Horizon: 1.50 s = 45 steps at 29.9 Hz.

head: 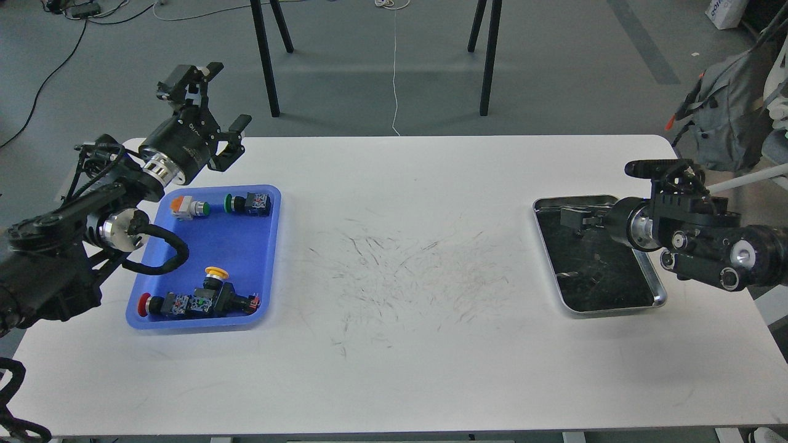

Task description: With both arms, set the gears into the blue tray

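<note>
A white table (394, 344), scuffed with fine dark scratches across its middle, fills most of the view, with grey floor and black stand legs (271, 58) beyond its far edge. At the left of the frame a blue tray (265, 258) lies on the table, long side running away from the viewer. It holds push-button switches: an orange-capped switch (188, 207) and a green-capped switch (249, 203) side by side near its far end, and a yellow-capped switch (215, 280) and a red-capped switch (169, 304) clustered together near its near end. The left arm (92, 215) comes in from the left edge and partly covers the tray's left side; the left gripper (218, 101) is raised above the tray's far left corner, its two fingers spread wide apart with nothing between them. At the right of the frame a shiny steel tray (659, 298) with a dark scratched bottom lies on the table. The right arm (708, 246) reaches in from the right edge, and the right gripper (569, 218) sits low over the far part of the steel tray; it is dark against the dark bottom, so whether its fingers are parted or pressed together cannot be told. The gears cannot be made out anywhere in the view.
</note>
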### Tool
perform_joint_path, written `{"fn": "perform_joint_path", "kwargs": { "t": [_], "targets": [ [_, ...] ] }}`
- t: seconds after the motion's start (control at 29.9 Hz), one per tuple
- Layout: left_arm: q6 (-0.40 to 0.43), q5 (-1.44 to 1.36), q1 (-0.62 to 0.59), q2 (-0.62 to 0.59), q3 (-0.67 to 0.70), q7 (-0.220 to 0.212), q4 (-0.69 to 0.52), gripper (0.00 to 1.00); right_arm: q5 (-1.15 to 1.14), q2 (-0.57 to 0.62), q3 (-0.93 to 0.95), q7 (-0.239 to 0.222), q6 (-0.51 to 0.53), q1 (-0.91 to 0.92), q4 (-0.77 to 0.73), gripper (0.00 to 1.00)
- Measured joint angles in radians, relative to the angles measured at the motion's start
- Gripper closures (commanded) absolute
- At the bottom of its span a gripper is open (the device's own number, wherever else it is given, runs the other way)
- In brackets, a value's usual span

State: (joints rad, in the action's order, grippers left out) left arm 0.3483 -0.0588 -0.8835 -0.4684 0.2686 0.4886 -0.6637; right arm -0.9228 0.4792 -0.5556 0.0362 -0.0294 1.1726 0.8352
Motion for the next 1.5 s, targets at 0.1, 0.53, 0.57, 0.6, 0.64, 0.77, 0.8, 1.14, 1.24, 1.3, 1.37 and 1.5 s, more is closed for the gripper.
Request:
{"fn": "perform_joint_path", "kwargs": {
  "t": [0.1,0.53,0.57,0.6,0.64,0.77,0.8,1.14,1.24,1.3,1.37,1.5],
  "targets": [
    [0.000,-0.001,0.001,-0.001,0.000,0.000,-0.001,0.00,0.000,-0.009,-0.016,0.004,0.000,-0.008,-0.016,0.07],
    [0.000,-0.001,0.003,-0.001,0.000,0.000,-0.001,0.00,-0.001,-0.038,-0.021,0.011,-0.002,-0.047,-0.053,0.19],
    [0.000,0.000,0.003,-0.001,0.000,0.000,-0.001,0.00,-0.001,-0.039,-0.021,0.012,-0.002,-0.048,-0.053,0.20],
    [0.000,0.000,0.003,-0.001,0.000,0.000,-0.001,0.00,-0.001,-0.040,-0.021,0.012,-0.002,-0.049,-0.053,0.23],
    [0.000,0.000,0.003,-0.001,0.000,0.000,-0.001,0.00,-0.001,-0.040,-0.021,0.012,-0.002,-0.049,-0.053,0.26],
    [0.000,0.000,0.004,-0.001,0.000,0.000,-0.001,0.00,-0.003,-0.041,-0.021,0.013,-0.003,-0.049,-0.053,0.37],
    [0.000,0.001,0.004,-0.001,0.000,0.000,-0.001,0.00,-0.006,-0.042,-0.021,0.014,-0.003,-0.049,-0.053,0.39],
    [-0.001,-0.001,0.009,-0.002,0.000,0.000,0.000,0.00,-0.022,-0.042,-0.021,0.039,-0.003,-0.049,-0.056,0.64],
    [-0.001,-0.002,0.013,-0.002,0.000,0.000,0.000,0.00,-0.022,-0.042,-0.021,0.050,-0.002,-0.047,-0.056,0.72],
    [-0.002,-0.002,0.014,-0.001,0.000,0.000,0.000,0.00,-0.022,-0.042,-0.021,0.055,0.001,-0.046,-0.053,0.76],
    [-0.004,-0.002,0.015,-0.001,0.000,0.000,-0.001,0.00,-0.022,-0.042,-0.021,0.061,0.005,-0.044,-0.048,0.78],
    [-0.007,-0.001,0.016,-0.001,0.000,0.000,-0.002,0.00,-0.022,-0.042,-0.021,0.080,0.011,-0.040,-0.046,0.87]
  ]
}}
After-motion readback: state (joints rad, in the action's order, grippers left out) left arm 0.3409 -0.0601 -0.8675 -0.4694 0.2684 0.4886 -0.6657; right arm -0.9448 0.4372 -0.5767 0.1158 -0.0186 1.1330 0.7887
